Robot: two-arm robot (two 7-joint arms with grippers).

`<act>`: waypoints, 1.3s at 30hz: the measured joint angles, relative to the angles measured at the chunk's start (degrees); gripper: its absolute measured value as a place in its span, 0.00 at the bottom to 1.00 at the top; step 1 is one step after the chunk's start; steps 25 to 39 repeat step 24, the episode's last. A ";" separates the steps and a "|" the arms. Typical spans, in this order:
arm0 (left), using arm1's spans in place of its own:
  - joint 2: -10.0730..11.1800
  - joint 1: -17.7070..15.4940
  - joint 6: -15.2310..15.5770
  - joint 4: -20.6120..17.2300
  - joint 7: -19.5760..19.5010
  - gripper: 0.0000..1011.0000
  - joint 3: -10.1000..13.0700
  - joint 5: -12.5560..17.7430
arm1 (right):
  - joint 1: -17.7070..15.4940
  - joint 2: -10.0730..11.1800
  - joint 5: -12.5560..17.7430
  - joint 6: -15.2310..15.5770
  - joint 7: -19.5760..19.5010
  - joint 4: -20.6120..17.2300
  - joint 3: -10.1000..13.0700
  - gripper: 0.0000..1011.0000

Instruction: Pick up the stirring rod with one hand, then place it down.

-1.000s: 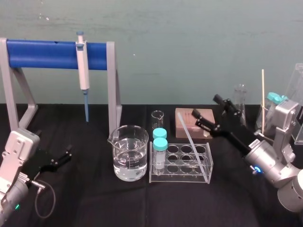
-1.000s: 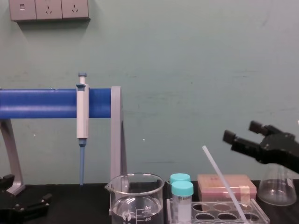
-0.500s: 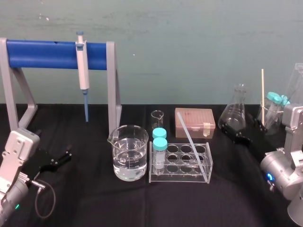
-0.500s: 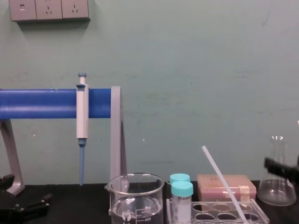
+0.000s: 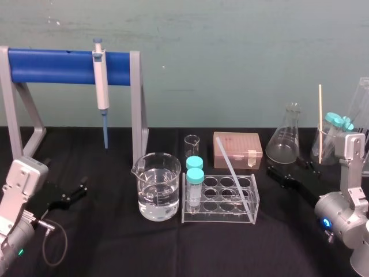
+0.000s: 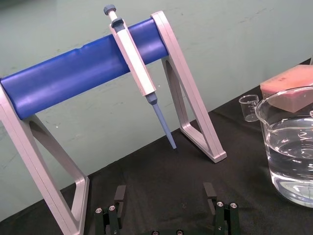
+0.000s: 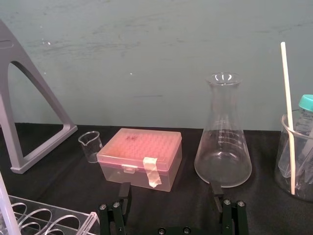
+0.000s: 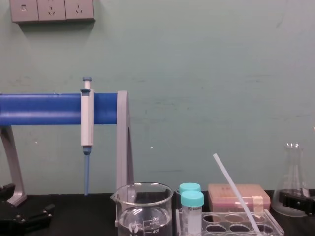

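**Stirring rod (image 5: 233, 173) leant in the tube rack (image 5: 213, 217), both grippers empty**

The rod is seen as a long, thin, straight stick, translucent and whitish. It is propped at a slant, its lower end in a front right well of the clear rack and its upper end raised toward the pink box (image 5: 236, 149). The right gripper (image 5: 290, 168) is held low beside the flask (image 5: 283, 144), well apart from the rod, jaws spread on nothing. The left gripper (image 5: 75, 189) is parked at the black table's (image 5: 115, 242) left, jaws likewise apart.

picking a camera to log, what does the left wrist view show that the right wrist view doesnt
Left wrist: the pipette on the blue bar, the water beaker, the open left tool. Right wrist: the flask, a middle stretch of the stirring rod, the open right tool. Both: the pink tip box, the small beaker.
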 joint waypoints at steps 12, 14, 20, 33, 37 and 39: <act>0.00 0.00 0.00 0.00 0.00 0.99 0.00 0.00 | -0.11 0.08 0.01 -0.37 -0.08 -0.18 -0.05 0.99; 0.00 0.00 0.00 0.00 0.00 0.99 0.00 0.00 | -0.12 0.09 0.01 -0.41 -0.09 -0.19 -0.05 0.99; 0.00 0.00 0.00 0.00 0.00 0.99 0.00 0.00 | -0.15 0.12 0.01 -0.50 -0.11 -0.22 -0.05 0.99; 0.00 0.00 0.00 0.00 0.00 0.99 0.00 0.00 | -0.17 0.14 0.01 -0.53 -0.14 -0.26 -0.05 0.99; 0.00 0.00 0.00 0.00 0.00 0.99 0.00 0.00 | -0.17 0.14 0.01 -0.53 -0.14 -0.26 -0.05 0.99; 0.00 0.00 0.00 0.00 0.00 0.99 0.00 0.00 | -0.17 0.14 0.01 -0.53 -0.14 -0.26 -0.05 0.99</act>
